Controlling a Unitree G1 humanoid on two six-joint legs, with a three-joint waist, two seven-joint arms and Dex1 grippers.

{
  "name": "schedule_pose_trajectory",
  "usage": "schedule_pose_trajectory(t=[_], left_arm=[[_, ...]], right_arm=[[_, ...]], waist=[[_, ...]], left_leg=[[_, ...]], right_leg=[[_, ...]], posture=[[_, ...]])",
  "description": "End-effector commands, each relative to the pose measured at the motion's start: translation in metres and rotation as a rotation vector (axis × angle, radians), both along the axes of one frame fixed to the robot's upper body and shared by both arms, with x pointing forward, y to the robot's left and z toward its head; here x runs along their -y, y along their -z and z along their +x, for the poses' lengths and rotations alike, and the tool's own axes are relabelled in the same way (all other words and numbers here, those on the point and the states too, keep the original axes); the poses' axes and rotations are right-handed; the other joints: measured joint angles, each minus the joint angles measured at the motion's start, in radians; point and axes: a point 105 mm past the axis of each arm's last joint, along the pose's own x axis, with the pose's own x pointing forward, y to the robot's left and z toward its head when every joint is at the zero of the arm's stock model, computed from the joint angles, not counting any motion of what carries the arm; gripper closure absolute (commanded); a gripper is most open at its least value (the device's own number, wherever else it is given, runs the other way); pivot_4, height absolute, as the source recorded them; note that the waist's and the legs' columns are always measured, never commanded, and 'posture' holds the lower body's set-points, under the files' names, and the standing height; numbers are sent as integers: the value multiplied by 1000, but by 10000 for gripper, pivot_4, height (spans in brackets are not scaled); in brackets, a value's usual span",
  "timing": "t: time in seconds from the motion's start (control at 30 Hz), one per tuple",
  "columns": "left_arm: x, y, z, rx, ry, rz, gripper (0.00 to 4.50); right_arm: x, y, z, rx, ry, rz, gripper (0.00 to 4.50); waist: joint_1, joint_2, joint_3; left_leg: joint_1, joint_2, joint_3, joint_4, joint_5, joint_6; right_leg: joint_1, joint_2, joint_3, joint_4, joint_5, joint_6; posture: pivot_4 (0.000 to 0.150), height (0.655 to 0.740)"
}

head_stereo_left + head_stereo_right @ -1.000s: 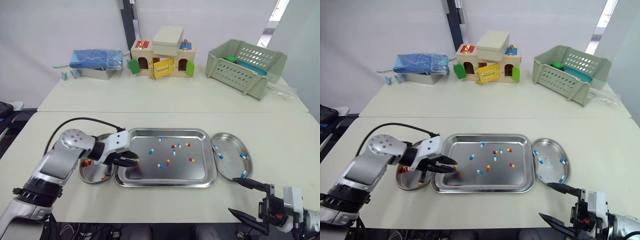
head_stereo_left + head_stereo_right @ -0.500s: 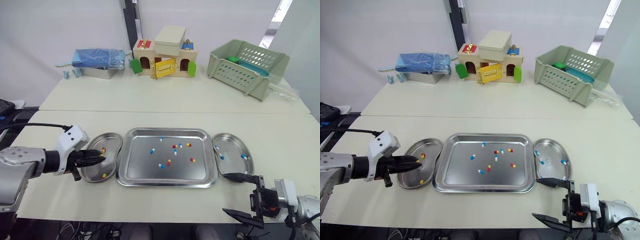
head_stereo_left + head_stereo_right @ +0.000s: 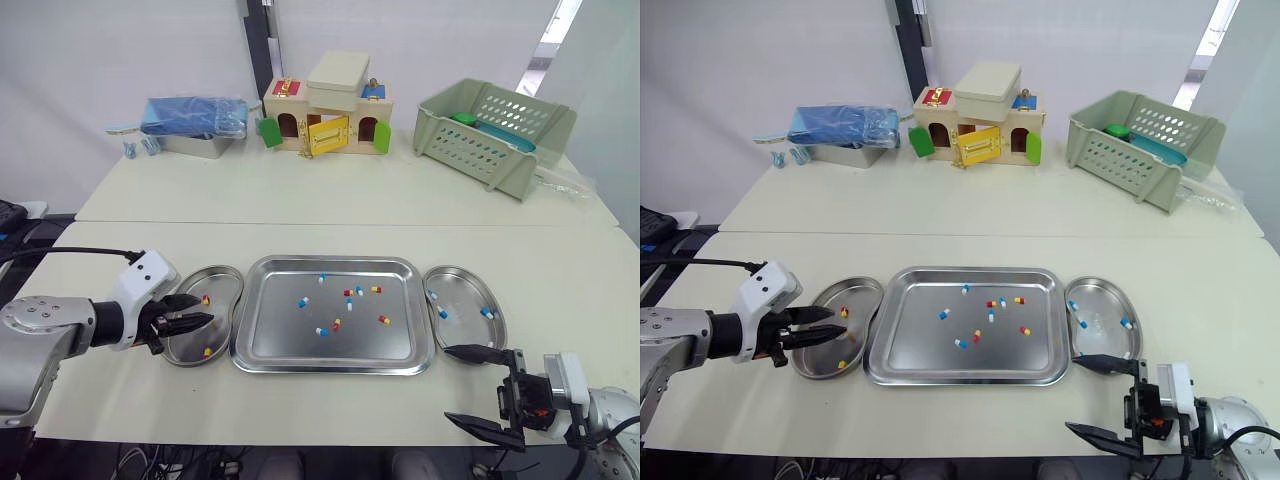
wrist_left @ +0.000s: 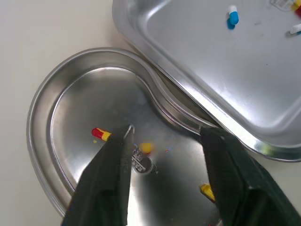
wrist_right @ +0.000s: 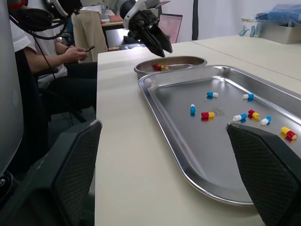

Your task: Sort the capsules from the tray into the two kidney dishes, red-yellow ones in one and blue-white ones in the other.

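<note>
Now that the left gripper (image 3: pixel 195 310) has swung off the tray (image 3: pixel 290 345) and its fingers, pinched together a moment ago, have sprung apart, the head views show it poised with nothing between them over the left kidney dish (image 3: pixel 230 283), which sits touching the tray's left edge. A couple of red-yellow capsules (image 3: pixel 206 299) lie in that dish, so I judge that one more has just been let go there. About the tray's middle, several blue-white capsules (image 3: pixel 302 301) and a few red-yellow ones are left to sort. The right kidney dish (image 3: pixel 465 290), against the tray's right edge, holds a few blue-white ones. The right gripper (image 3: pixel 447 383) waits over the worktop (image 3: pixel 330 400) just off the tray's near right corner, spread wide and empty. Looking down the left wrist, the two fingers (image 4: pixel 110 188) stand parted over the dish floor with red-yellow capsules lying loose between and beside them, none gripped, and the tray's rim overlaps the dish edge. Looking along the right wrist, its fingers (image 5: pixel 70 169) are wide open, framing the tray, with the left gripper above its dish at the tray's far end and a person (image 5: pixel 70 61) seated beyond. The drop looks finished, so a withdrawal to the left seems next.
</note>
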Motion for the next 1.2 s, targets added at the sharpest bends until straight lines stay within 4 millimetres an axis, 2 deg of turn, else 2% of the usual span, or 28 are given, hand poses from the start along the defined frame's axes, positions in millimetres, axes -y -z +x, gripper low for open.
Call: schedule_pose_trajectory(t=[0.03, 0.17, 0.37, 0.5, 0.6, 0.7, 0.8, 1.0, 1.07, 1.2], left_arm=[[2, -6, 3, 26, 10, 1, 12211], [3, -7, 4, 28, 15, -2, 339], [2, -10, 2, 26, 23, -13, 339], [-6, -24, 0, 72, 4, -57, 339], [-30, -32, -7, 108, -61, -95, 339], [-58, -29, -20, 98, -134, -63, 339], [-87, -29, -32, 100, -220, -39, 339], [-134, -20, -50, 81, -354, 21, 339], [-143, -18, -52, 84, -374, 32, 339], [-152, -17, -54, 87, -397, 22, 339]], right_arm=[[-1, -4, 1, 33, -2, 8, 0], [-1, -4, 0, 37, 6, 11, 0], [5, -9, 2, 45, 52, 14, 0], [24, -19, 13, 5, 189, -13, 0], [44, -40, 30, 2, 341, -4, 0], [69, -57, 41, 2, 456, -35, 0], [99, -54, 42, -69, 516, -162, 0], [138, -47, 50, -233, 601, -301, 0], [148, -42, 54, -291, 617, -341, 0], [164, -41, 64, -284, 653, -394, 0]], waist=[[0, 0, 0], [0, 0, 0], [0, 0, 0], [0, 0, 0], [-6, 0, 0], [-9, 0, 0], [-3, -1, 1], [-1, -3, 1], [-3, -3, 1], [-4, -3, 1]], left_leg=[[0, 0, 0, 0, 0, 0], [0, 0, 0, 0, 0, 0], [0, 0, 0, 0, 0, 0], [0, 0, 0, 0, 0, 0], [0, 0, 0, 0, 0, 0], [0, 0, 1, -1, 0, 0], [0, 0, 1, -2, 0, 0], [0, 0, 2, -2, -1, 1], [0, 0, 2, -2, -1, 1], [0, 0, 2, -2, -1, 2]], right_leg=[[0, 0, 0, 0, 0, 0], [0, 0, 0, 0, 0, 0], [0, 0, 0, 0, 0, 0], [0, 0, 0, 0, 0, 0], [-1, 0, 0, 0, 0, 0], [-1, 0, 1, 0, 0, 0], [-1, 0, 1, -1, 0, 0], [-1, -1, 1, -3, 0, 0], [-1, -1, 1, -3, 0, 0], [-1, -1, 1, -2, 0, 0]], posture=[[1500, 7400], [1500, 7400], [1500, 7400], [1500, 7400], [1500, 7400], [1500, 7400], [1500, 7400], [1500, 7400], [1500, 7400], [1500, 7400]])
